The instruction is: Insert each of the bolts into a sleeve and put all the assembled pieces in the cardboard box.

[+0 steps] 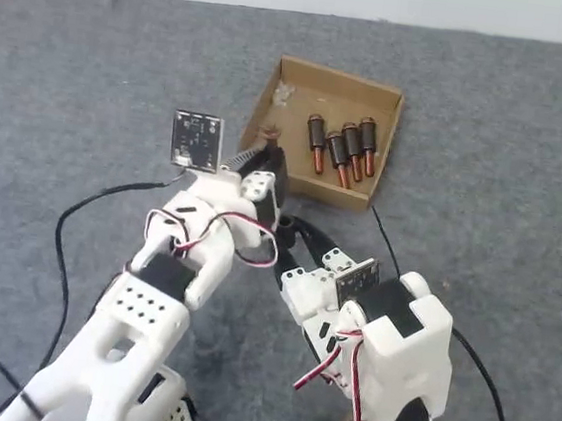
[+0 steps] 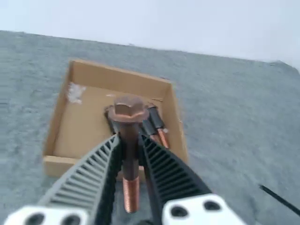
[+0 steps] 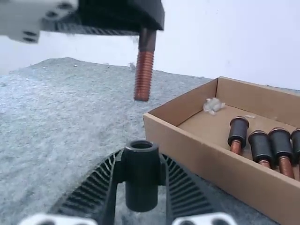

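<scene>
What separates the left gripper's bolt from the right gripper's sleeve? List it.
The bolt is copper-coloured, threaded, with a hex head; the sleeve is black, smooth and hollow. The bolt is long and slim; the sleeve short and stout. Shared: each is clamped, bolt by the left gripper, sleeve by the right gripper; neither lies in the cardboard box.

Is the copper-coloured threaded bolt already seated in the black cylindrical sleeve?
No, the bolt hangs clear of the sleeve, its tip outside the open mouth.
</scene>
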Robot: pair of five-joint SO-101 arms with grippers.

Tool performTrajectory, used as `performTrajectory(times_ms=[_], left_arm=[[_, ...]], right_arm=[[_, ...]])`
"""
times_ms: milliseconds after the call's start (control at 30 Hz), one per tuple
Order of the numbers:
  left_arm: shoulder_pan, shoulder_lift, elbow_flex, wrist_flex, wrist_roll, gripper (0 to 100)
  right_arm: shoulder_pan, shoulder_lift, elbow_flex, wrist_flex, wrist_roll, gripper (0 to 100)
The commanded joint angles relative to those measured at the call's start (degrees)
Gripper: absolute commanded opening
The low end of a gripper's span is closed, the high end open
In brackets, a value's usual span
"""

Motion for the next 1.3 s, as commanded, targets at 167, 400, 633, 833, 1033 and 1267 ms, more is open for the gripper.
performTrajectory(times_ms=[167,400,633,833,1033,1267], left_arm=[[3.16,-4.31,-3.38,4.48,-0.62,1],[4.04,-4.75,-0.66,5.01,-0.70,1],[4.22,-4.75,1.36,5.01,-2.64,1],[4.04,-4.40,1.80,5.10,-5.98,1],[4.40,-4.66,3.30,5.01,-6.07,1],[4.13,-4.66,4.88,-0.53,-5.80,1]], right_arm=[[1.01,-0.31,-1.67,-1.27,-0.18,0.6],[1.01,-0.31,-1.58,-1.19,-0.18,0.6],[1.10,-0.40,-1.23,-1.71,-0.18,0.6],[1.10,-0.75,-1.23,-1.71,-0.18,0.6],[1.19,-0.84,-1.23,-1.71,-0.18,0.6],[1.27,-0.84,-1.32,-1.80,-0.18,0.6]])
